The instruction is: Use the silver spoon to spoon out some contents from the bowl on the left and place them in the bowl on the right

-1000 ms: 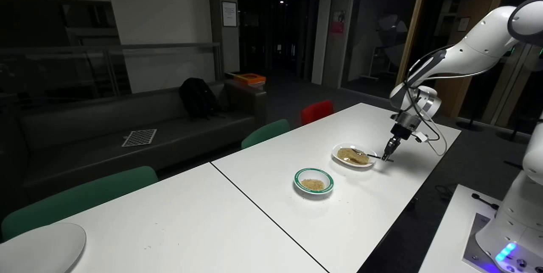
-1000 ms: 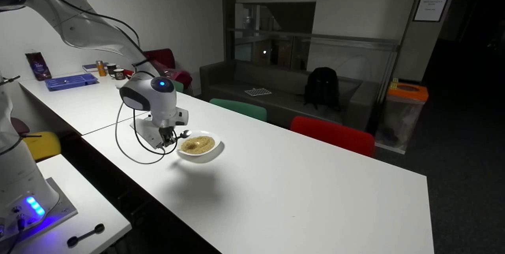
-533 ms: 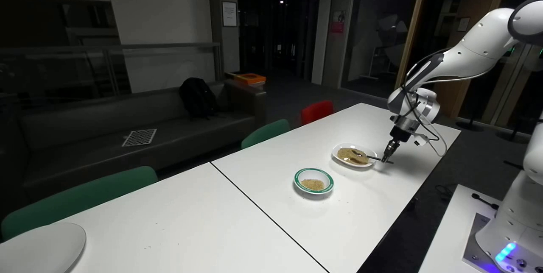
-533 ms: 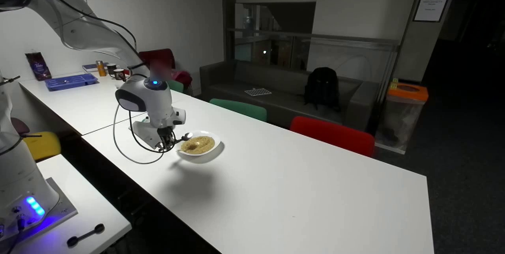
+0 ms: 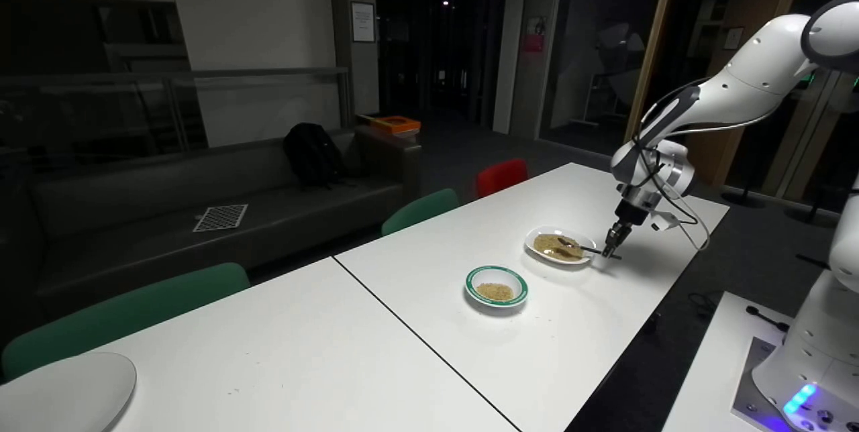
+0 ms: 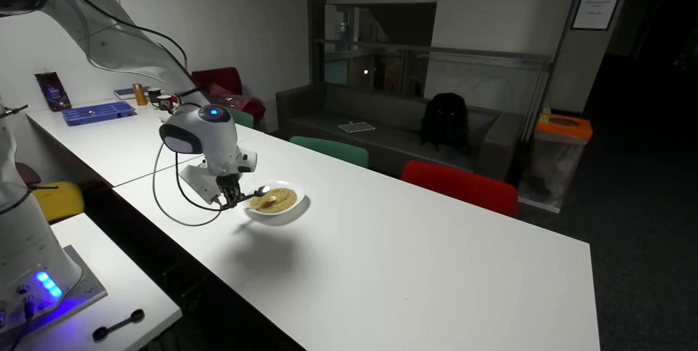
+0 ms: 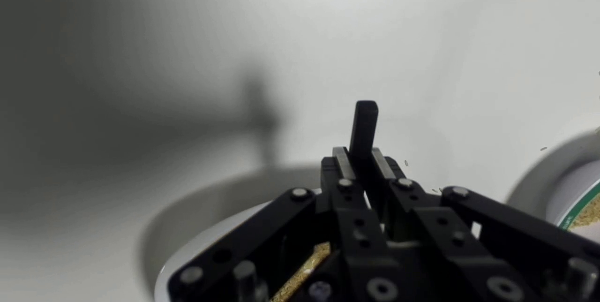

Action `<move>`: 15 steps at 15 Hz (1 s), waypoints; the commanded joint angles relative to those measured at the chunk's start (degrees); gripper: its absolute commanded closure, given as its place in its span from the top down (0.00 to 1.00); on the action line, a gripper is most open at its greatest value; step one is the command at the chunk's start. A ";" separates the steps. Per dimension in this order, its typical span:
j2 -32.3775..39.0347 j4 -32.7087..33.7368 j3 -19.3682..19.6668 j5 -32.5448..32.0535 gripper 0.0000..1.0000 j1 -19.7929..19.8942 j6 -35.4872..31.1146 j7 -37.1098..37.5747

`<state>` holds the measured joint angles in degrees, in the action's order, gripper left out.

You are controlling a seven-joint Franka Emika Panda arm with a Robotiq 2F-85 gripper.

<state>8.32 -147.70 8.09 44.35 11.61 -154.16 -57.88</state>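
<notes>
My gripper (image 5: 609,251) is shut on the handle of the silver spoon (image 6: 262,191). In the wrist view the dark handle end (image 7: 364,126) sticks out past the pads (image 7: 343,163). The spoon's head hangs over the white oval bowl (image 5: 533,251), which holds a wide spread of tan contents (image 6: 283,198). I cannot tell whether the head carries any. In an exterior view, a green-rimmed bowl (image 5: 496,271) with a smaller tan heap stands left of the white one. It shows partly at the wrist view's right edge, and the arm hides it in an exterior view.
Both bowls stand on a long white table (image 6: 414,264). A grey plate (image 5: 67,392) lies at its near end in an exterior view. A blue tray (image 6: 98,113) and mugs (image 6: 164,102) are at the far end. Chairs (image 6: 461,187) line one side.
The spoon's head has dipped slightly and shifted a little farther over the white bowl. The gripper has moved and tilted slightly, keeping its hold on the handle. Both bowls have stayed put.
</notes>
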 commanded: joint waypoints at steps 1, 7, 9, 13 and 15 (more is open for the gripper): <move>-0.45 -0.59 0.68 -4.88 0.03 -1.69 -2.16 8.01; 0.54 0.82 1.43 -14.50 0.03 -2.28 -0.99 20.12; 0.83 1.39 1.56 -16.73 0.03 -2.08 -0.62 23.02; 1.14 2.22 -0.11 -20.39 0.03 0.27 -0.11 27.66; 1.18 2.48 -0.20 -21.47 0.03 0.44 0.04 29.20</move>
<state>8.68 -146.54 8.72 25.40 10.67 -154.29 -31.84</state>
